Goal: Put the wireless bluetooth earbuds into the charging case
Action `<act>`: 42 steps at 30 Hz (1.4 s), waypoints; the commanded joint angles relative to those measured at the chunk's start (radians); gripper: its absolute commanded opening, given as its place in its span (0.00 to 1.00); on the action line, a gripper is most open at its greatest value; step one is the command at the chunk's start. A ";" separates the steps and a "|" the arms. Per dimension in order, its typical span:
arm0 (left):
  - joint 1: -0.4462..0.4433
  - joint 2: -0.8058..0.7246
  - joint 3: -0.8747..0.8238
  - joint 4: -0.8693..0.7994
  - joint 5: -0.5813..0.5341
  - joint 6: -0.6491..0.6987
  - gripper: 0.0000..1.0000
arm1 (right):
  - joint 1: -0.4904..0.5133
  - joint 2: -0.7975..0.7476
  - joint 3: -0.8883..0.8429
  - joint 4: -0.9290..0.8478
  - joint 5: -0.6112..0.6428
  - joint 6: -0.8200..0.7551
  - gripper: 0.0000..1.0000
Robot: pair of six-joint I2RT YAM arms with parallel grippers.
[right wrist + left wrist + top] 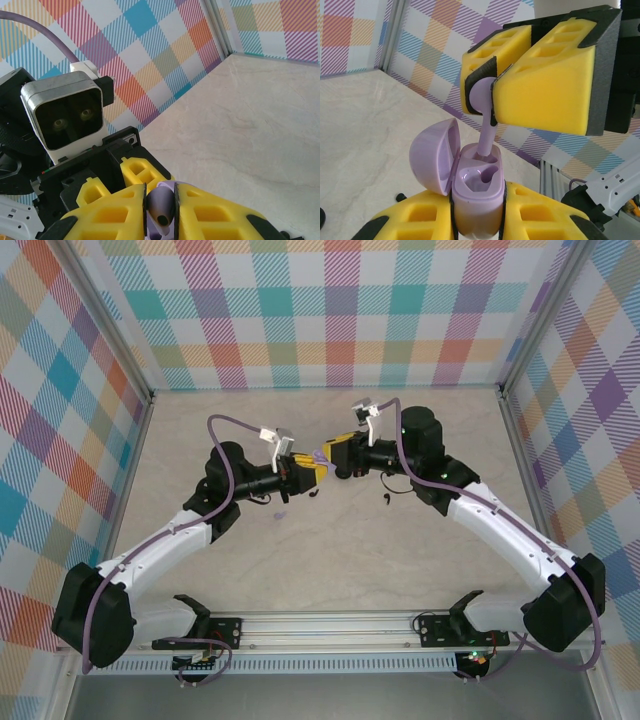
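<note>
left wrist view: left gripper (477, 212) is clamped on the lilac charging case (476, 192), one yellow pad on each flank. the case is upright and its lid (431, 152) is swung open to the case's left in this view. right gripper (491, 95) hangs above the case, pinched shut on a lilac earbud (484, 107), head between the pads, stem pointing down. the stem tip is at or just inside the far socket of the case; depth cannot be read. the near socket (487, 176) is vacant

right wrist view: looking down along the right gripper's own fingers, the earbud head is wedged between the two yellow pads with its dark end toward the lens. the left wrist camera (65, 117) sits close beyond, and bare table (260, 125) runs off past it

top view: both arms meet over mid-table, fingertips nearly touching, with a fleck of lilac between them where the case is. on the base side of the case, toward the left arm, lies a small lilac speck (281, 513), probably the second lilac earbud. toward the right arm lies a small dark piece (385, 502), too small to name

step in hand, as judged: seating the first lilac earbud, stem entered, head not yet down

next move calls for: a straight push along the socket axis with the case held steady, letting go only once the head sits flush. a tilted stem could jam, or lever the case out of the pads
</note>
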 commanded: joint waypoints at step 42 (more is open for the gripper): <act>-0.012 -0.030 0.003 0.131 -0.038 -0.065 0.11 | 0.012 0.004 0.005 0.012 0.027 -0.001 0.21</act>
